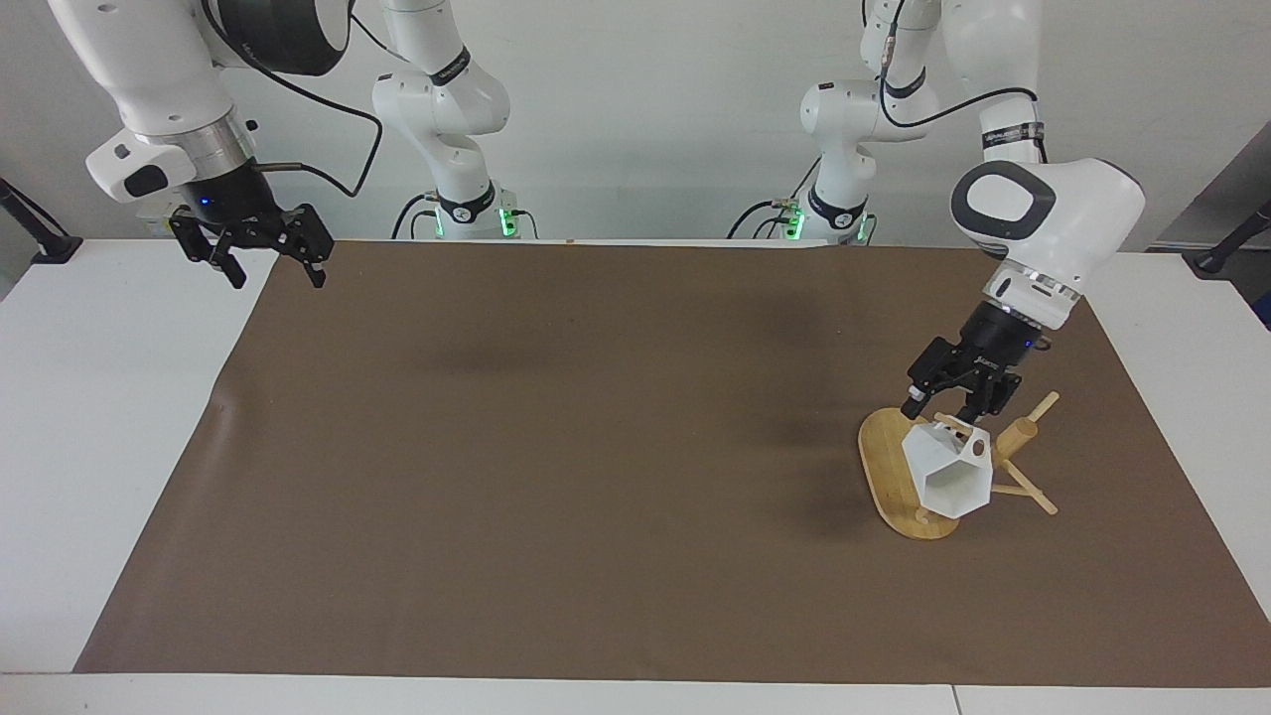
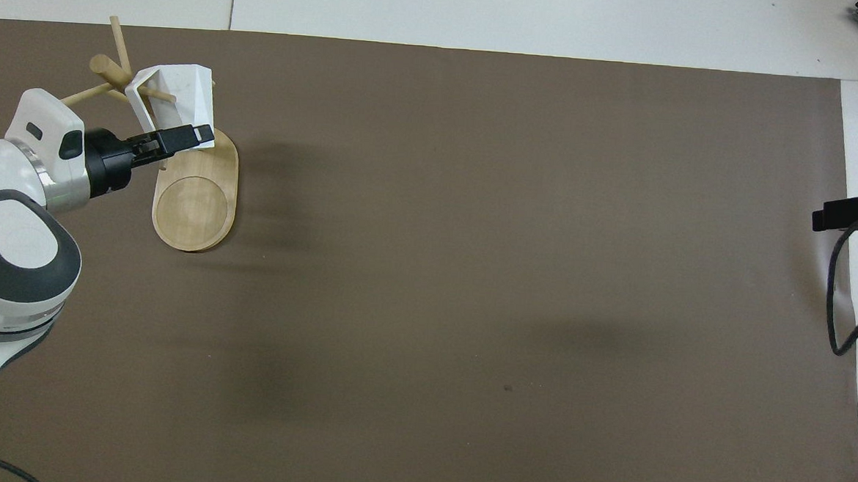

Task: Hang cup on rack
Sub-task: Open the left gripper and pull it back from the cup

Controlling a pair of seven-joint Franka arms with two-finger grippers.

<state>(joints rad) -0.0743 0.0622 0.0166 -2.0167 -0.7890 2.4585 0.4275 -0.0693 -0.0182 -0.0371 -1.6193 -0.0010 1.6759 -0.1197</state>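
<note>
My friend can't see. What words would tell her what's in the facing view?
A white cup hangs on a bamboo rack at the left arm's end of a brown mat. The left gripper is open just above it; the right gripper waits, open.

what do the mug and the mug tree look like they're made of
The cup looks like matte white ceramic or maybe printed plastic: flat angular facets with no gloss, so I can't say which. The rack looks like light wood, possibly bamboo: pale yellow-tan with a smooth, lightly finished oval base and round pegs.
</note>
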